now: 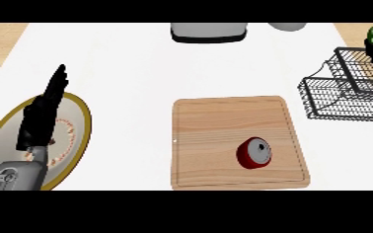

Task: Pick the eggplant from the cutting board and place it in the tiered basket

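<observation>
The white counter [131, 69] is smooth and matte, and it fills nearly the whole view. At its middle lies the cutting board [218, 123], a pale wooden rectangle with rounded corners, fine grain running across it and a shallow groove just inside its edge.

Left of the board, well apart from it, sits a round plate [73, 112] with a cream face, a dull gold rim and a ring of small reddish marks. To the right of the board stands the tiered basket [328, 98], made of black wire mesh in two boxy levels, the upper one set further right.

The left hand [40, 118] shows over the plate, black, its fingers straight and close together, pointing away from the grey forearm [18, 177].

Beyond the board rests a grey rounded block with a dark base [209, 31].

On the board's near right part lies a short red cylinder [254, 153], tipped so that its flat grey round end faces up.
</observation>
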